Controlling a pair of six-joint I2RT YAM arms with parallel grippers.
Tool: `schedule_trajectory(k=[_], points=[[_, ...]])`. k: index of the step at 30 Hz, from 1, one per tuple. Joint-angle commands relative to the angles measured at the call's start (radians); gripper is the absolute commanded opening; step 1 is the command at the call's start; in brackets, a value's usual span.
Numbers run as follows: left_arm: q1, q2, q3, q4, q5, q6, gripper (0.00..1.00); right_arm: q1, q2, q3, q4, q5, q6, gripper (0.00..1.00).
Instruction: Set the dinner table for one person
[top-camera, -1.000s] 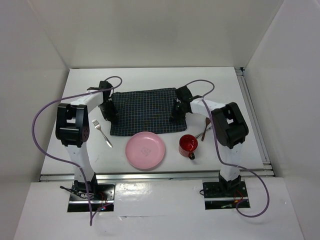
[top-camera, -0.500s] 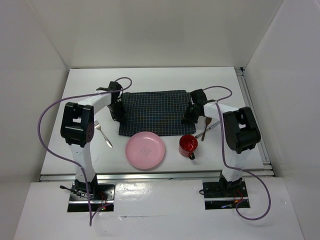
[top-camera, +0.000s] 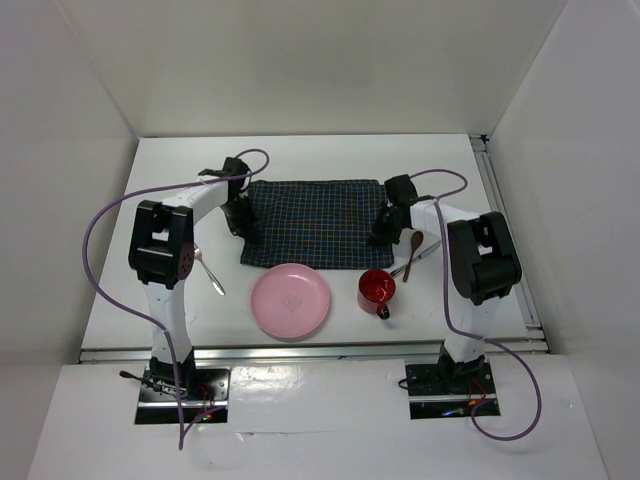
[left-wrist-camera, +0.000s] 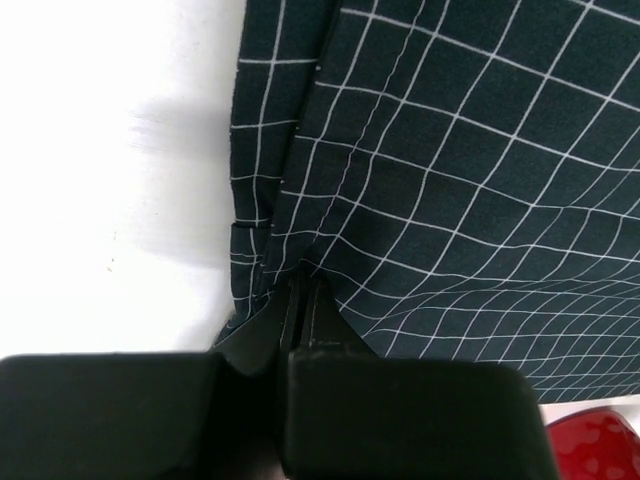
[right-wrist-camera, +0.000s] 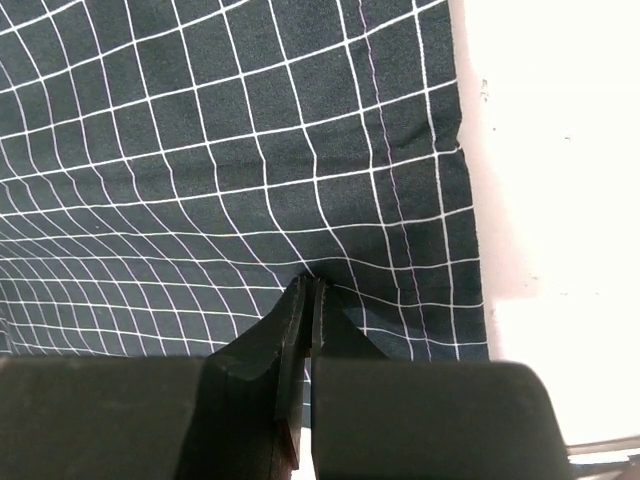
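I see my left claw (left-wrist-camera: 303, 290) closed on the checked cloth (top-camera: 315, 220) at its 9 o'clock edge, and my right claw (right-wrist-camera: 308, 290) closed on its 3 o'clock edge. The white tabletop (top-camera: 300, 155) lies under the cloth and spreads all around it, with the pink plate (top-camera: 290, 301) at the cloth's 6 o'clock.

The dinner table (top-camera: 300, 155) looks matte, the cloth (top-camera: 312, 222) woven fabric, the plate (top-camera: 290, 300) and mug (top-camera: 377, 290) glossy.

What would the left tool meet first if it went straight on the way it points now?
The checked cloth, already pinched in the left tool; beneath it, probably the white table.
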Motion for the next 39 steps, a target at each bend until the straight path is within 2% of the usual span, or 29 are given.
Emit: schedule_trajectory(k=[1,4,5,7,8,10,11,15,16,18,19,20,21,26,29,31,34,36,39], points=[[-0.006,-0.033,0.010,-0.015,-0.050,0.003,0.00,-0.007,-0.015,0.048,-0.065,0.015,-0.037,0.00],[-0.006,-0.087,0.019,-0.047,-0.087,0.003,0.02,0.003,-0.087,0.130,-0.112,0.006,-0.046,0.00],[-0.006,-0.096,0.032,-0.047,-0.097,0.003,0.08,0.003,-0.123,0.155,-0.132,-0.009,-0.058,0.06],[-0.006,-0.115,0.065,-0.063,-0.107,0.003,0.22,0.003,-0.154,0.236,-0.160,-0.037,-0.087,0.25],[-0.006,-0.136,0.075,-0.063,-0.107,0.014,0.33,0.003,-0.170,0.262,-0.177,-0.037,-0.096,0.44],[-0.016,-0.158,0.093,-0.075,-0.116,0.023,0.35,0.003,-0.220,0.310,-0.233,-0.020,-0.110,0.52],[-0.016,-0.170,0.105,-0.075,-0.116,0.023,0.40,0.003,-0.245,0.310,-0.249,0.012,-0.110,0.54],[-0.016,-0.288,0.064,-0.031,-0.038,0.070,0.42,0.013,-0.529,0.105,-0.241,0.037,-0.089,0.57],[-0.016,-0.326,0.018,-0.012,-0.026,0.081,0.42,0.013,-0.576,0.063,-0.263,0.055,-0.080,0.63],[-0.026,-0.443,-0.022,0.016,-0.025,0.104,0.47,0.013,-0.660,-0.056,-0.316,0.096,-0.060,0.70],[-0.026,-0.478,-0.043,0.029,-0.038,0.122,0.47,0.013,-0.738,-0.093,-0.353,0.096,-0.048,0.74],[-0.026,-0.542,-0.086,0.029,-0.038,0.123,0.52,0.013,-0.771,-0.154,-0.373,0.086,-0.035,0.82],[-0.026,-0.570,-0.103,0.029,-0.053,0.123,0.52,0.023,-0.798,-0.178,-0.396,0.077,-0.026,0.85],[-0.046,-0.681,-0.151,0.039,-0.053,0.115,0.52,0.033,-0.900,-0.273,-0.476,0.037,0.019,0.88],[-0.057,-0.759,-0.220,0.080,-0.079,0.089,0.52,0.033,-0.891,-0.323,-0.462,-0.025,0.070,0.88],[-0.066,-0.782,-0.229,0.080,-0.079,0.080,0.52,0.033,-0.880,-0.348,-0.462,-0.010,0.112,0.88],[-0.075,-0.782,-0.229,0.071,-0.108,0.080,0.48,0.033,-0.866,-0.374,-0.451,0.033,0.138,0.84],[-0.076,-0.804,-0.238,0.060,-0.120,0.080,0.42,0.033,-0.848,-0.383,-0.433,0.015,0.129,0.80],[-0.085,-0.816,-0.258,0.060,-0.121,0.070,0.41,0.033,-0.790,-0.397,-0.390,-0.014,0.118,0.72]])
